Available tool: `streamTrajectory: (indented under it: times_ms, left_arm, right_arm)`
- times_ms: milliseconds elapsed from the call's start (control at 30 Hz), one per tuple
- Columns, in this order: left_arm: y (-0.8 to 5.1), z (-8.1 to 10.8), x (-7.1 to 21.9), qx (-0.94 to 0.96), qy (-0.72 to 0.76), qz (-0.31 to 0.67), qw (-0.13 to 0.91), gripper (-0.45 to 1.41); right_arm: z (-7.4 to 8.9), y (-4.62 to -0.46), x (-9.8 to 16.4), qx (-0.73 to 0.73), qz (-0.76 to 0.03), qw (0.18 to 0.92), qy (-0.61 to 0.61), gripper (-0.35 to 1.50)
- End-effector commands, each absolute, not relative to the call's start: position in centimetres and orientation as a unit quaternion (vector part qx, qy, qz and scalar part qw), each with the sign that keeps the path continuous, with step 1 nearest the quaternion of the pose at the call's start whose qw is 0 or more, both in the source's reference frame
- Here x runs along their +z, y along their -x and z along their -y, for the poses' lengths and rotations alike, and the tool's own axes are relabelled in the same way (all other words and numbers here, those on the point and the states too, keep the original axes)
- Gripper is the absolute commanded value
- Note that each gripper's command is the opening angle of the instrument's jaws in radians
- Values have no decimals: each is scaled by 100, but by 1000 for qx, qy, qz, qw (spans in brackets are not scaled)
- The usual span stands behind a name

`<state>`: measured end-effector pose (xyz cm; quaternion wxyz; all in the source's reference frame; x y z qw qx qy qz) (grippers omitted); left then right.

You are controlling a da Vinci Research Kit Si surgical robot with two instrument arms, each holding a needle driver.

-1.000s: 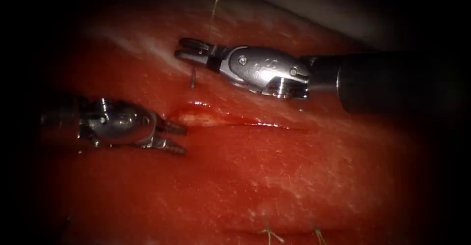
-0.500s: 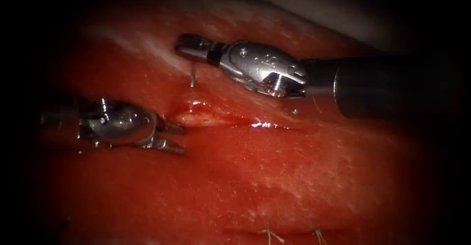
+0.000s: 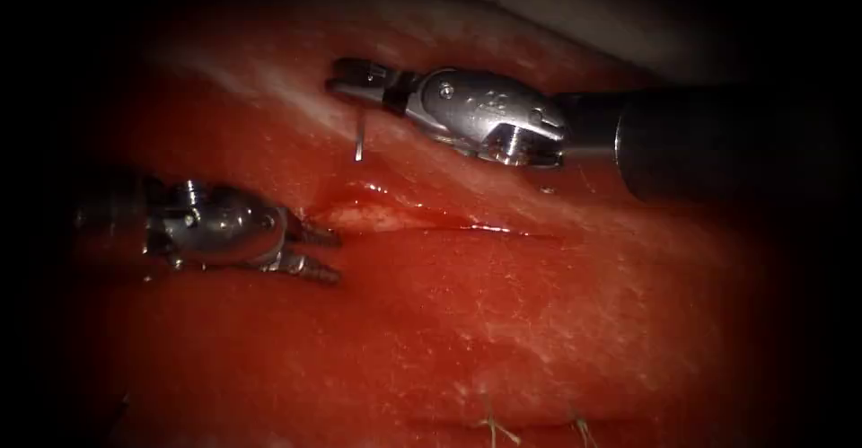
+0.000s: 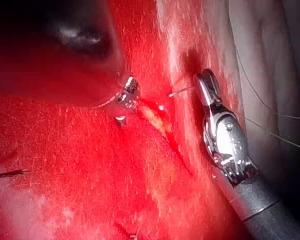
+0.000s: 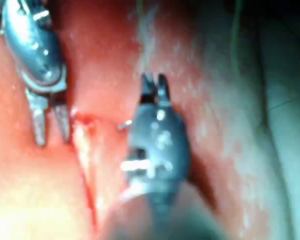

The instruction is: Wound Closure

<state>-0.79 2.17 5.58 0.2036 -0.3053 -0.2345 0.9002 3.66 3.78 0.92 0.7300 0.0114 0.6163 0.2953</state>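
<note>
The tissue (image 3: 503,322) is red and wet, with a short cut (image 3: 395,219) running across it. My right tool (image 3: 352,78) comes in from the right, its jaws shut on the curved needle (image 3: 359,138). The needle hangs point down just beyond the cut's left end and is not in the tissue. My left tool (image 3: 319,252) lies at the cut's left end, jaws open and holding nothing. The left wrist view shows the right tool (image 4: 205,82), the needle (image 4: 179,91) and the cut (image 4: 157,120). In the right wrist view, the open left tool (image 5: 49,122) lies beside the cut (image 5: 85,145).
Thin thread (image 4: 269,107) trails over the pale tissue edge behind the right tool. Short cut ends of thread (image 3: 494,428) stick up from an older line near the front edge. Red fluid (image 3: 489,228) glistens along the cut.
My right tool has rolled its wrist and shifted slightly right and up, carrying the needle with it. The left tool has stayed where it was, jaws still open.
</note>
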Motion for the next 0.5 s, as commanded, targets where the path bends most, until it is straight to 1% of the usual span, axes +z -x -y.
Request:
streamTrajectory:
  times_ms: [33,167,200,367,500]
  left_arm:
    - [84,-213,564,900,306,235,203,12]
    - [84,-213,563,900,306,235,203,12]
    - [84,-212,563,900,306,235,203,12]
    - [84,-212,563,900,306,235,203,12]
    - [84,-212,563,900,306,236,203,12]
  right_arm:
    - [-383,-375,94,296,-617,729,-10,-35]
    - [-379,-379,98,307,-615,725,-37,-35]
    - [-376,-381,101,321,-611,721,-59,-35]
    - [-375,-379,100,343,-605,714,-82,-35]
    - [-375,-376,100,377,-589,703,-127,-35]
